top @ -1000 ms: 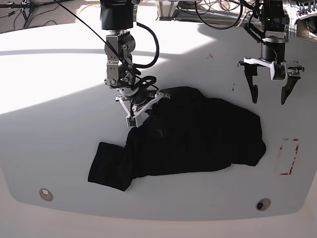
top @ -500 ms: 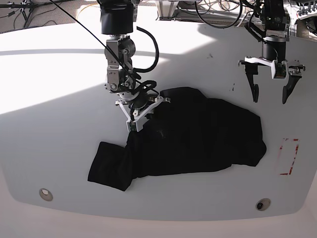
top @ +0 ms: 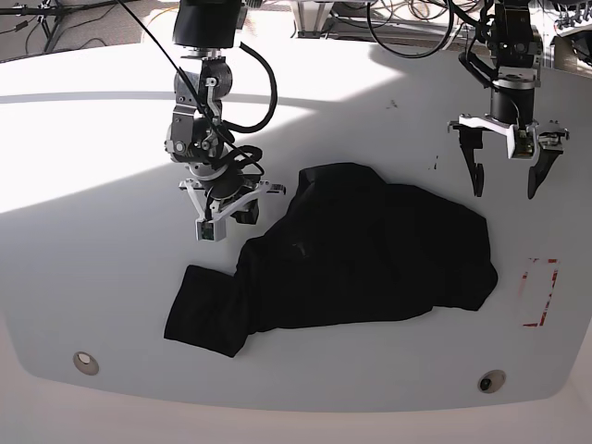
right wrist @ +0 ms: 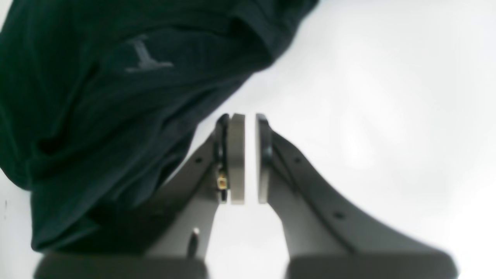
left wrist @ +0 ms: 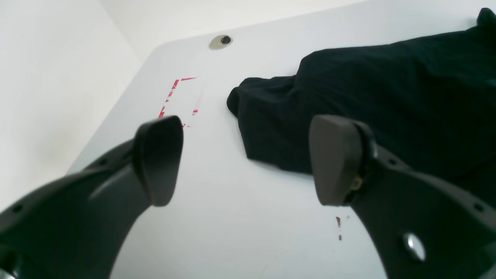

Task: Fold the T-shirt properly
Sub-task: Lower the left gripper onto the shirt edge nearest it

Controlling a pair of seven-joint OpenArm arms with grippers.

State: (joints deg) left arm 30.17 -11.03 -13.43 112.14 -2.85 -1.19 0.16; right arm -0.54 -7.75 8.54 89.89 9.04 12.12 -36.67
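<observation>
The large plain black T-shirt of soft matte cloth (top: 342, 259) lies crumpled on the white round-edged table (top: 92, 277), its bulk in a wide heap with one sleeve trailing out toward the table's near edge. The right gripper (top: 225, 219) hangs from an arm that comes down from the far edge and bends at the wrist, so the claw points down and slightly sideways just beside the shirt's upper edge, above bare table. In the right wrist view this claw (right wrist: 248, 155) has its jaws nearly pressed together, with only a thin slit of light between the flat pads and no cloth in it; the shirt (right wrist: 116, 97) lies just to one side of the fingers. The left gripper (top: 504, 176) is tilted well away from straight down from an upright arm, beyond the far corner of the shirt and clear of it. Its dark fingers are spread wide (left wrist: 246, 159) above bare table, the shirt's edge (left wrist: 348, 116) just past them, with a red dashed rectangle marking (left wrist: 178, 100) beyond the other finger.
</observation>
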